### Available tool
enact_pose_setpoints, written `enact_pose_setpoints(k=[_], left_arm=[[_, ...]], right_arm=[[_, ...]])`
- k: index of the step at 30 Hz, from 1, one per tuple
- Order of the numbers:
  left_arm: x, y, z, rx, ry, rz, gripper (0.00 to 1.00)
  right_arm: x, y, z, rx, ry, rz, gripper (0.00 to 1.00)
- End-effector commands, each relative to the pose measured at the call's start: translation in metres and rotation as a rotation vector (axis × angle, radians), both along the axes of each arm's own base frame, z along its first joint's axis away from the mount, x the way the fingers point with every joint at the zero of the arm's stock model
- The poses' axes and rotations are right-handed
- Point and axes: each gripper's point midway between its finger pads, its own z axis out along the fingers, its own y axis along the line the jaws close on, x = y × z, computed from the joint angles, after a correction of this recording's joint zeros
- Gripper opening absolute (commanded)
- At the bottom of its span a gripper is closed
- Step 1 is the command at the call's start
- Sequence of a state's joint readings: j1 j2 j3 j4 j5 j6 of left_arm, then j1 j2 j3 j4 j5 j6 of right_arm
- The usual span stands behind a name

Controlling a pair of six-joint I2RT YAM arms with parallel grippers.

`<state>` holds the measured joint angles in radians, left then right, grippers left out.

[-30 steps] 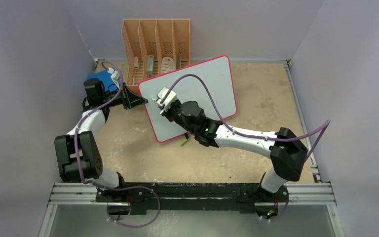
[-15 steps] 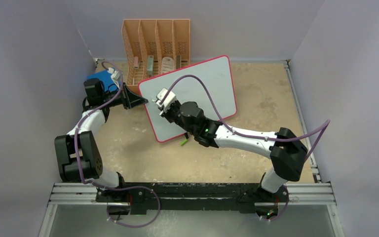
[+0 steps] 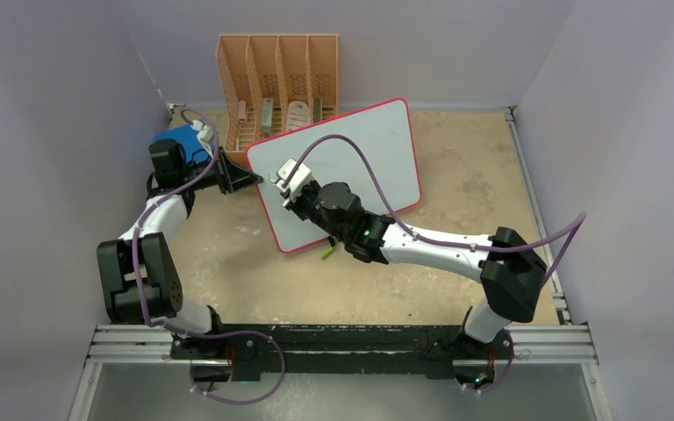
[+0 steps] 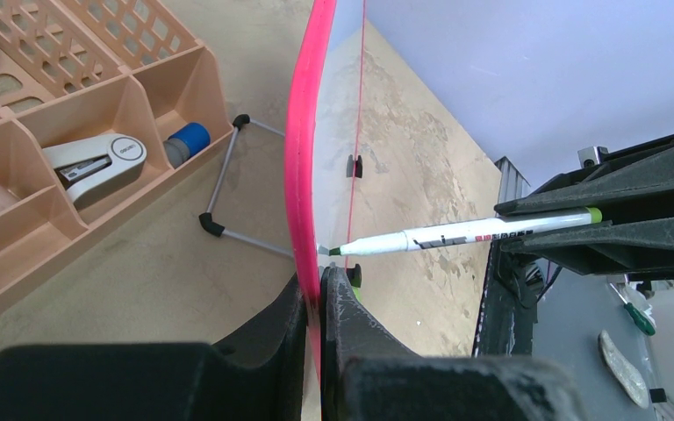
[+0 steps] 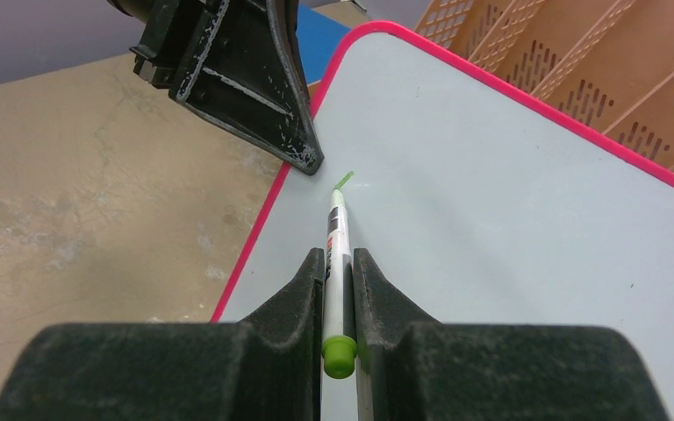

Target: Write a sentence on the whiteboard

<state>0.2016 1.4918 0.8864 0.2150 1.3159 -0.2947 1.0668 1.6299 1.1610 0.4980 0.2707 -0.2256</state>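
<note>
Even, soft light throughout; faint shadows; wrist views blur close up.

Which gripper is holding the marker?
The right gripper: it is shut on the green marker, tip at the whiteboard. The left gripper clamps only the whiteboard's pink rim.

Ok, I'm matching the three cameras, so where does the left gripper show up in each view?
Top external: left gripper left of centre, at a corner of the whiteboard.
Left wrist: bottom centre, shut on the rim.
Right wrist: top left, at the board's edge.
Shared landmark: the pink rim.
</note>
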Motion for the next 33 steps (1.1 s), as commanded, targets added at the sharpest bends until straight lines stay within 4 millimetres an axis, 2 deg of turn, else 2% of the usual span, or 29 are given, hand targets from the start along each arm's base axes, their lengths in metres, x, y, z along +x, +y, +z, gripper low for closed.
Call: enact_pose_setpoints(k=[1, 18, 33], left_arm=[[0.002, -0.006, 0.015, 0.032, -0.106, -0.03, 0.0], [0.002, -0.006, 0.014, 0.032, -0.103, -0.028, 0.0], [0.002, -0.007, 0.014, 0.033, -0.105, -0.03, 0.0]], right_arm=[[-0.003, -0.003, 0.012, 0.024, -0.012, -0.012, 0.0], [-0.016, -0.004, -0.001, 0.006, 0.017, 0.001, 0.0], [-0.011, -0.013, 0.001, 0.027, 0.026, -0.062, 0.0]])
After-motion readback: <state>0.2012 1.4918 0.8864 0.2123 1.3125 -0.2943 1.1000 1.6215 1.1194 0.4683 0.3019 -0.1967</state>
